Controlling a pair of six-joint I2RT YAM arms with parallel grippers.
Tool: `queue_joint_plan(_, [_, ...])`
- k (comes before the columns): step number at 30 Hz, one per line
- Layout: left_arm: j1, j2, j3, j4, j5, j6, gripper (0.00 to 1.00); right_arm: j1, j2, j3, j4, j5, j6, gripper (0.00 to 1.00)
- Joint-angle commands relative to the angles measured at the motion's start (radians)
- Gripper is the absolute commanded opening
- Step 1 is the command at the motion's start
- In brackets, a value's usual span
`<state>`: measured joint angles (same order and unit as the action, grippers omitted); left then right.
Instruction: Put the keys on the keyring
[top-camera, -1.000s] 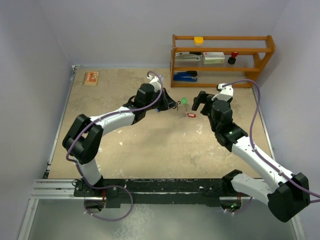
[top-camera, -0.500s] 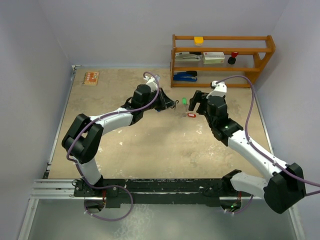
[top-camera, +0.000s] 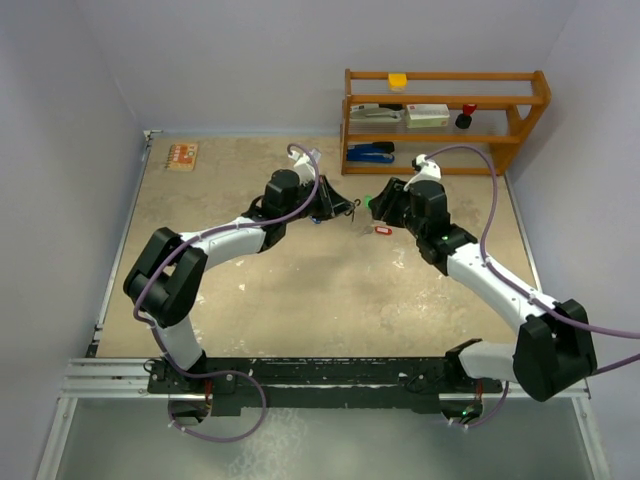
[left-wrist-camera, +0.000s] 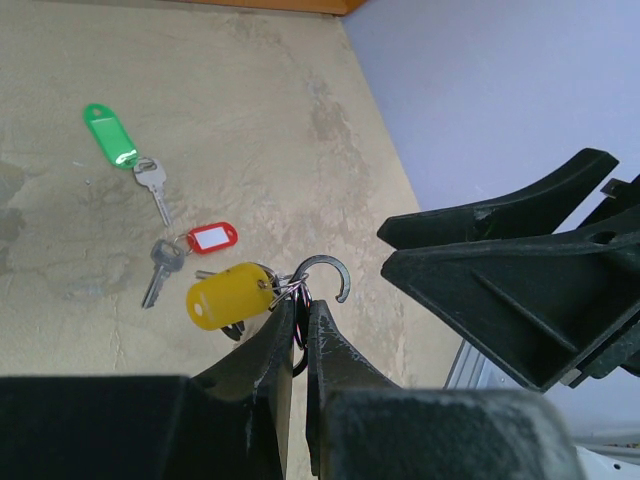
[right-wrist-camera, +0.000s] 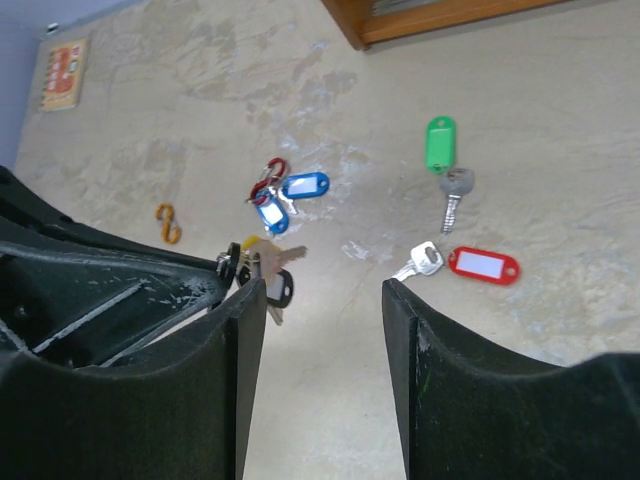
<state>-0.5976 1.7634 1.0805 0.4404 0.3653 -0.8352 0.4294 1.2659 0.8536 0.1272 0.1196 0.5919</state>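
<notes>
Your table (top-camera: 300, 290) was sandy brown. Your left claw (left-wrist-camera: 300, 308) was pinched shut on the keyring (left-wrist-camera: 324, 259), and a yellow-tag key (left-wrist-camera: 228, 295) hung on that ring. Your right claw (right-wrist-camera: 322, 290) was half open and held nothing. The green-tag key (right-wrist-camera: 440, 143) and the red-tag key (right-wrist-camera: 483, 265) lay on the table near each other, not on the ring. Two blue-tag keys (right-wrist-camera: 290, 198) lay apart from them, nearer your left claw.
</notes>
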Motion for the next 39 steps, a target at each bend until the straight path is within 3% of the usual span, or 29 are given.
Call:
queue_joint_plan(1, [0.002,-0.016,-0.001,0.101,0.04,-0.001,0.04,-0.006,-0.003,0.044,0.077,-0.092,0.057,0.52])
queue_joint_plan(39, [-0.027,-0.011,0.016,0.124,0.051,0.008,0.04,-0.006,0.073,0.078,0.127,-0.183,0.115,0.34])
